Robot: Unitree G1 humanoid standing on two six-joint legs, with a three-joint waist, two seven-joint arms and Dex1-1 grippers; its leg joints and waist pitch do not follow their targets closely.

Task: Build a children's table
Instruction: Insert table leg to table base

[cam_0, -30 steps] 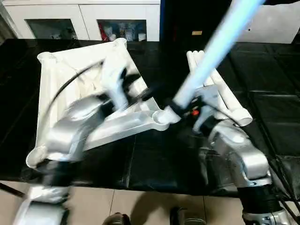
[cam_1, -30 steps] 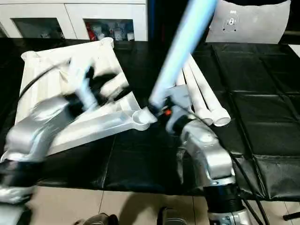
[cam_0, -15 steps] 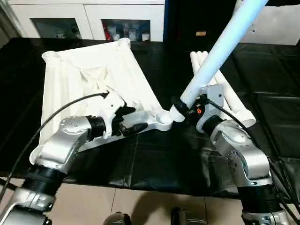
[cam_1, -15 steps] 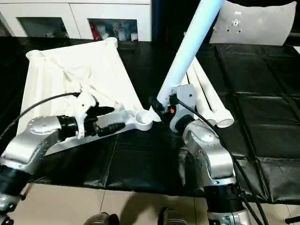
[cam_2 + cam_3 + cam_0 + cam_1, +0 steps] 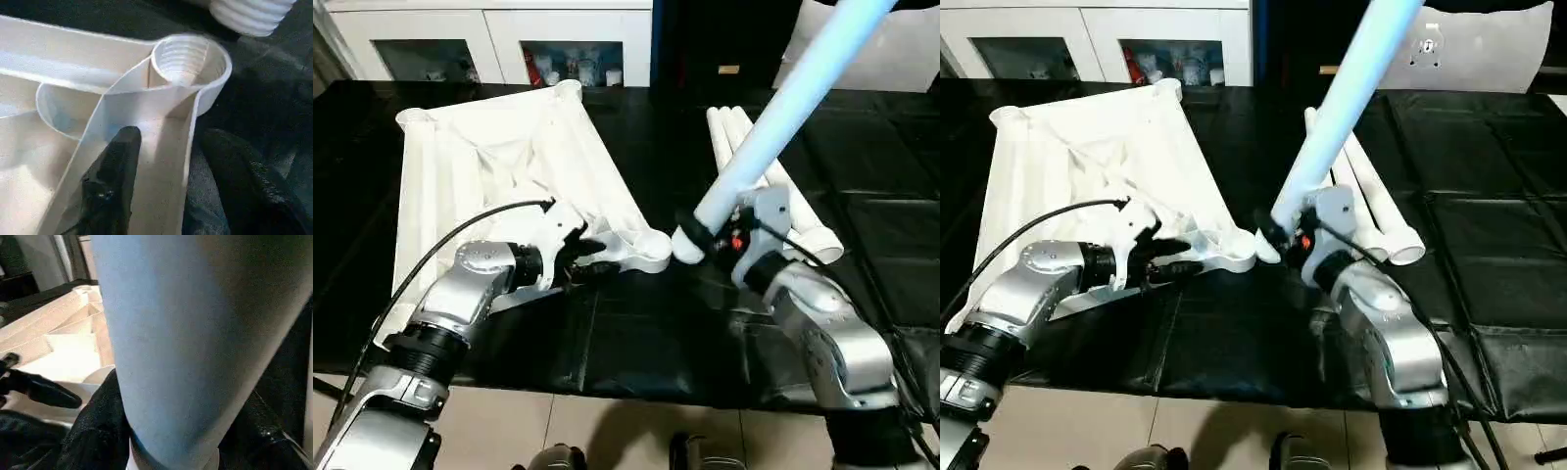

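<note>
The children's table top [image 5: 509, 157] lies upside down on the left, ribbed underside up. Its near right corner socket [image 5: 653, 252] is threaded inside [image 5: 188, 56]. My left gripper [image 5: 597, 259] sits at the front rim just left of that socket. Its black fingers [image 5: 115, 176] straddle the rim wall with a gap still showing, so it is open. My right gripper [image 5: 705, 235] is shut on a white leg [image 5: 783, 98] that slants up to the right. The leg's ribbed lower end [image 5: 252, 17] hovers just right of the socket. Three more legs [image 5: 808, 220] lie side by side on the right.
A black sheet [image 5: 656, 333] covers the work surface, whose front edge meets a tiled floor [image 5: 607, 431]. White cabinets with glass doors [image 5: 489, 39] stand behind. A grey panel [image 5: 1479, 49] is at the back right. A black cable [image 5: 460, 235] arcs over my left forearm.
My left arm has swung down from above the table top to its front rim, and its fingers have drawn closer around the rim. The right gripper keeps the leg beside the socket.
</note>
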